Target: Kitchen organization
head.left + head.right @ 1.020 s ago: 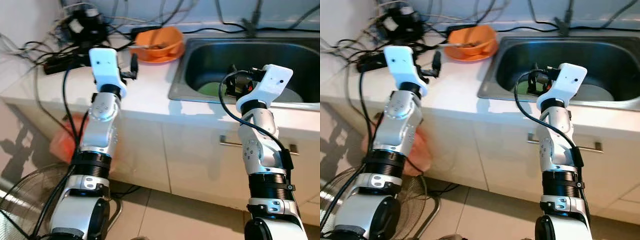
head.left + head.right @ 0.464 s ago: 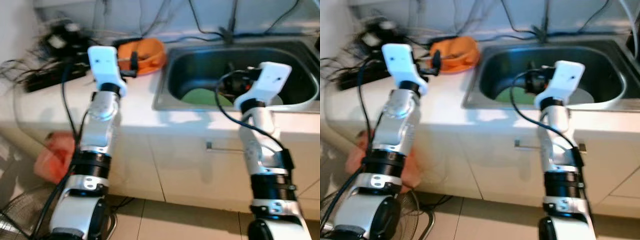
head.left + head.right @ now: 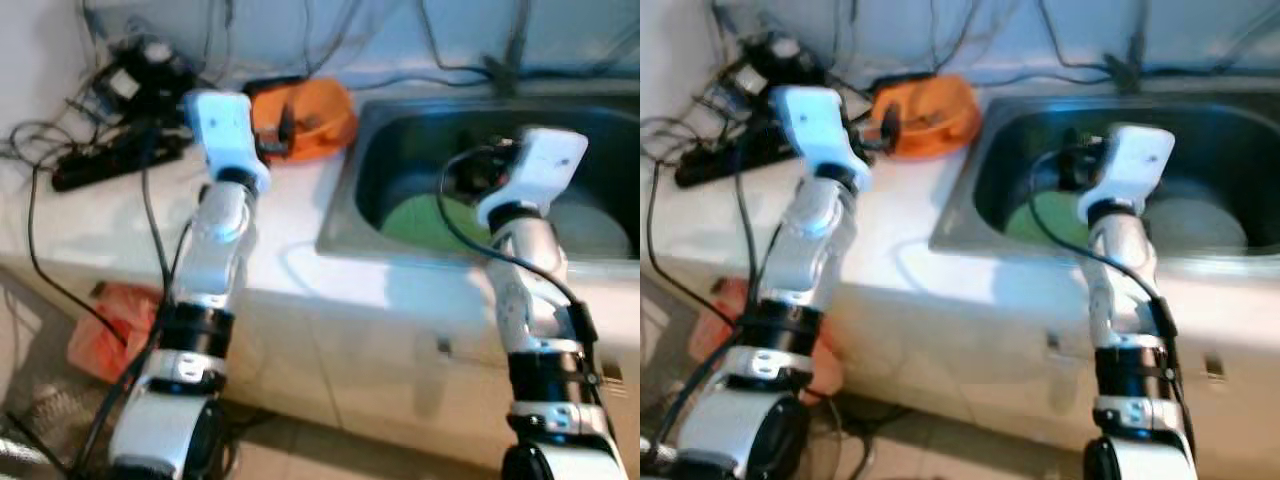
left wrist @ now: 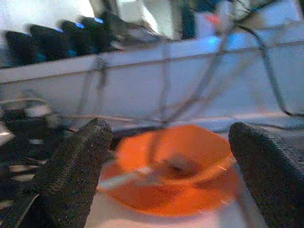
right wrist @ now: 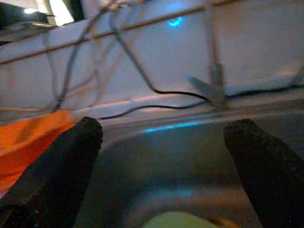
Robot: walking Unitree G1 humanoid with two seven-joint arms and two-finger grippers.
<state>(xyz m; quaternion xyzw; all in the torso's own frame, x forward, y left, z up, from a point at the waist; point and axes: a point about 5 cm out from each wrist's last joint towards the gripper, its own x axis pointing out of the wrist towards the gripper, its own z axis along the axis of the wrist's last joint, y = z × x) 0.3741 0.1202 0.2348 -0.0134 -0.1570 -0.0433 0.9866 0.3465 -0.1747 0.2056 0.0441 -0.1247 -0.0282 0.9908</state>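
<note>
An orange bowl (image 3: 305,118) sits on the white counter (image 3: 150,215) just left of the steel sink (image 3: 342,212); a pale utensil handle (image 4: 127,176) lies in it. My left gripper (image 4: 173,183) is raised over the counter, open, pointing at the bowl from a short way off and holding nothing. In the sink lie a green plate (image 3: 420,215) and a white plate (image 3: 590,225). My right gripper (image 5: 164,183) hovers open over the sink's near left part, above the green plate (image 5: 175,221), with nothing in it.
A black power strip (image 3: 110,165) and tangled cables (image 3: 150,70) crowd the counter's back left. More cables run along the back wall (image 5: 142,80). A red bag (image 3: 110,320) lies on the floor by the cabinet, whose handle (image 3: 445,345) is under the sink.
The whole picture has shifted and blurred, so the camera has moved; counter and sink now look nearer. Both arms keep their raised poses, with the grippers still open.
</note>
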